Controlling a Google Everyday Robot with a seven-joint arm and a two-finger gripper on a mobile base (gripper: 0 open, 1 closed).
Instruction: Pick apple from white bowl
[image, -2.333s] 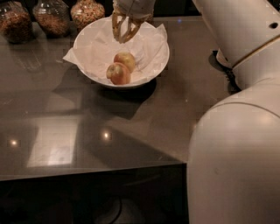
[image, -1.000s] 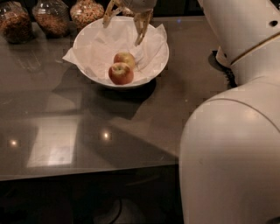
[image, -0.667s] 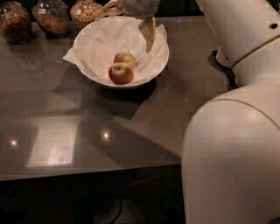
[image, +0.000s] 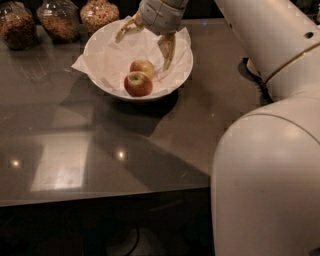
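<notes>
We see the gripper (image: 145, 41) hanging over the far half of the white bowl (image: 184, 70), fingers spread wide, one near the back rim, the other dipping inside. The apple (image: 138, 84) sits below & nearer us than the gripper, on the paper liner (image: 106, 60), touching a paler apple (image: 144, 66) just beside the dipping finger. Three jars (image: 59, 19) stand beyond the gripper, toward picture-left, on the dark table (image: 75, 150).
</notes>
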